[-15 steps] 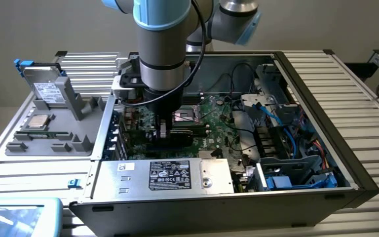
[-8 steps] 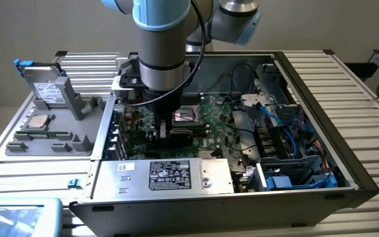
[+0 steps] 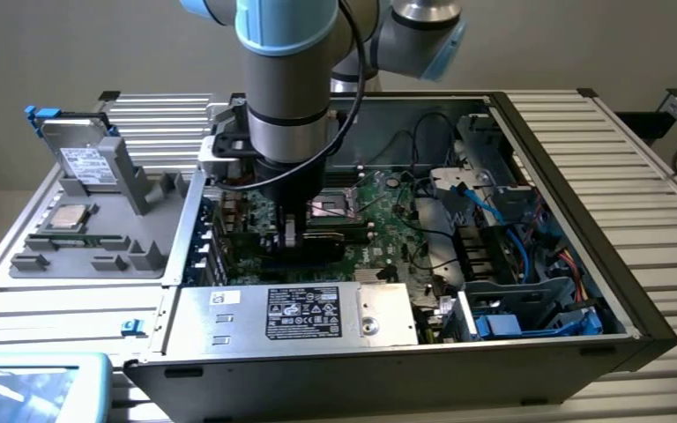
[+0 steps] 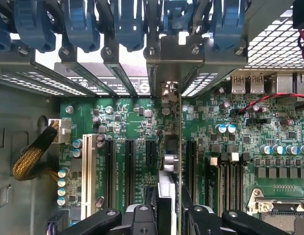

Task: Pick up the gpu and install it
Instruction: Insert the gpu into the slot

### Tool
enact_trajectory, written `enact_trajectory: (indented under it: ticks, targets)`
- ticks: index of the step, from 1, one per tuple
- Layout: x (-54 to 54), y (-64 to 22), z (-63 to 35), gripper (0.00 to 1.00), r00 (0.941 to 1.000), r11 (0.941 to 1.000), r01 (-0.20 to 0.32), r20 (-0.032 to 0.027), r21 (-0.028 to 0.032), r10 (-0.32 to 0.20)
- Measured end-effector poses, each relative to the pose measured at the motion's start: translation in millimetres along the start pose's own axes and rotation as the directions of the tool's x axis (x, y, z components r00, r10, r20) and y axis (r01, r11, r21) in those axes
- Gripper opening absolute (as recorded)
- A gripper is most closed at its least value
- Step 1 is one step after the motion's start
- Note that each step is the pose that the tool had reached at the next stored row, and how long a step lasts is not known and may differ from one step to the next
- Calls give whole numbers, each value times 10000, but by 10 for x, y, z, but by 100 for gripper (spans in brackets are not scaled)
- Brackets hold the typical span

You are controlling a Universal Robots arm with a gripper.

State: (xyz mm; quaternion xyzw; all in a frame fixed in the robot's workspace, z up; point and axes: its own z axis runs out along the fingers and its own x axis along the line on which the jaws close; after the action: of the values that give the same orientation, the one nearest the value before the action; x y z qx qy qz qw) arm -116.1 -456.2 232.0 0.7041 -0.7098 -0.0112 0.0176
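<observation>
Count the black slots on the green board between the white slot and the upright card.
3: a long one beside the white slot, a second long one next to it, a shorter one nearest the graphics card. Others may be hidden under the card.

occluded: gpu [image 4: 167, 161] lower edge behind gripper [image 4: 166, 215] | cut off: blue-rimmed screen [image 3: 33, 383] (frame corner)

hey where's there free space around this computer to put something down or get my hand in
Free: the slatted table on the exterior view's right of the computer case, and the grey tray in front of the hard drive. Crowded: inside the case, where the gripper holds the gpu edge-on over the motherboard slots.
</observation>
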Motion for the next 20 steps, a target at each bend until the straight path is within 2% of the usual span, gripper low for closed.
enact_trajectory:
  ticks: [20]
  targets:
    - [0, 18, 13, 29, 10000, 10000, 20, -1, -1, -20]
